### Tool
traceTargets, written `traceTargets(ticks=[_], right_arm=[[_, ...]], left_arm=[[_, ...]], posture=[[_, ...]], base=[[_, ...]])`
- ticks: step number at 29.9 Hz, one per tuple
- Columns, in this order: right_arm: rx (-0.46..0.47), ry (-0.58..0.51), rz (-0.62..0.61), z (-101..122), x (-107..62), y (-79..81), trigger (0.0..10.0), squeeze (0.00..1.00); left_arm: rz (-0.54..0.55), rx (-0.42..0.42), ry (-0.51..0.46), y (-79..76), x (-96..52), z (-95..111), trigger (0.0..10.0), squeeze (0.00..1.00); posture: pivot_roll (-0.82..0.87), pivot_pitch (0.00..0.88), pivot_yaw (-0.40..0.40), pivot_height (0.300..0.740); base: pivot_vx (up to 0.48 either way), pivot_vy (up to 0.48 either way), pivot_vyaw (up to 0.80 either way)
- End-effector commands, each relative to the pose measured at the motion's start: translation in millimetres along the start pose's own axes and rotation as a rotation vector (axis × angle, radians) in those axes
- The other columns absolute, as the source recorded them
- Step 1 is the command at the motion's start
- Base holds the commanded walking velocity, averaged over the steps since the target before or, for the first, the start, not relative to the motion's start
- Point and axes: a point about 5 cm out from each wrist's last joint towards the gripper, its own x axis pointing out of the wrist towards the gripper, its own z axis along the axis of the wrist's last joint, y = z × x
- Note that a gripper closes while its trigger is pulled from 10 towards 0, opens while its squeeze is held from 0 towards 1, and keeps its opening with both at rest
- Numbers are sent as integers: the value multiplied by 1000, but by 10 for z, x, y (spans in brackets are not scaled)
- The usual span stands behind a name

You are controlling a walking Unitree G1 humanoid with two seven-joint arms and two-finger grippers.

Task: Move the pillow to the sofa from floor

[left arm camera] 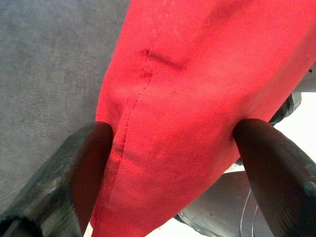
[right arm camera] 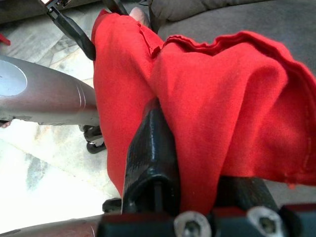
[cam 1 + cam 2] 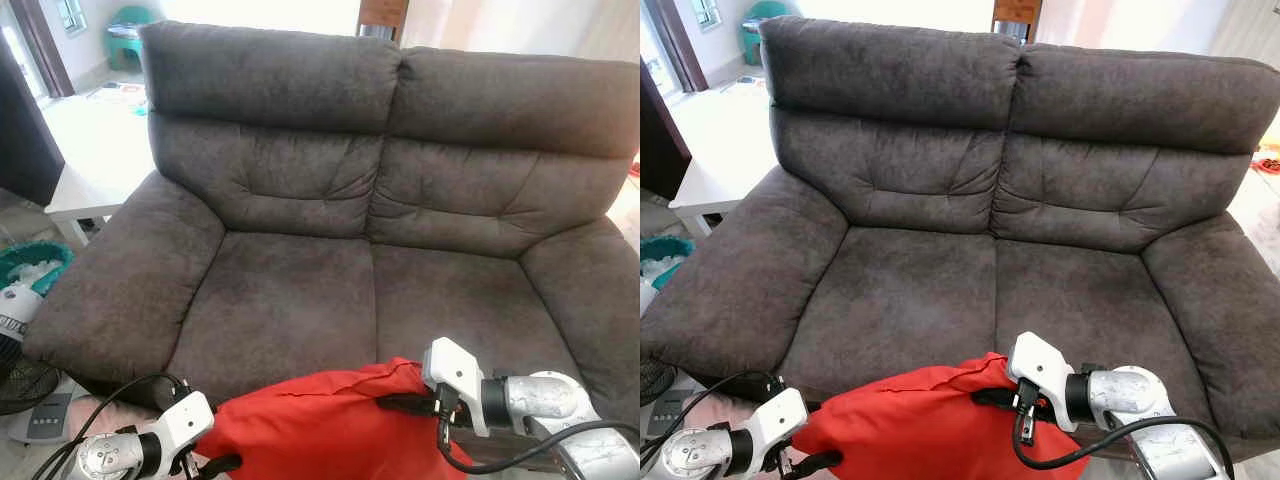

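a wide two-seat sofa in dark grey suede-like fabric (image 3: 330, 260) is filling the bright room, beside a white counter (image 3: 85, 165). the soft red cloth pillow (image 3: 330, 425) is hanging just before the seat's front edge, with the left hand (image 1: 168, 168) and right hand (image 2: 197, 163) each clamping it.

The red pillow (image 3: 330, 425) runs off the lower picture edge in front of the sofa (image 3: 300, 290), its cloth covering a fingertip of the right gripper (image 2: 197, 163) and the left gripper's (image 1: 168, 148) fingertips (image 1: 94, 143).
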Motion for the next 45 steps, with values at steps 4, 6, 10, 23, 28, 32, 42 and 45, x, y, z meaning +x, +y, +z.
traceTargets(ticks=[4,6,10,23,28,32,42,45], right_arm=[[-89,-89,-19,262,-94,-47,10000,0],[-88,-89,-19,261,-94,-47,10000,0],[-87,-92,-22,267,-92,-55,10000,0],[-86,-99,-24,280,-90,-53,10000,0],[-83,-104,-19,285,-70,-44,10000,0],[-83,-109,-18,293,-62,-44,10000,0],[-79,-105,-17,277,-41,-32,10000,0],[-78,-106,-13,281,-32,-27,10000,0]], left_arm=[[-25,30,77,-38,32,-110,6745,0],[-32,36,88,-51,31,-129,0,0],[-26,31,100,-49,35,-148,0,0],[12,54,77,-7,86,-112,0,0],[12,51,64,-11,104,-100,0,0],[15,42,50,-21,117,-87,0,0],[28,62,50,-11,111,-71,0,0],[33,86,37,10,104,-29,0,0]], posture=[[114,0,-105,740],[112,0,-105,740],[114,0,-107,740],[109,0,-107,740],[110,0,-107,740],[110,0,-107,740],[109,0,-105,740],[110,0,-105,740]], base=[[0,0,0],[0,0,0],[0,0,0],[0,0,0],[0,0,0],[0,0,0],[0,0,0],[0,0,0]])
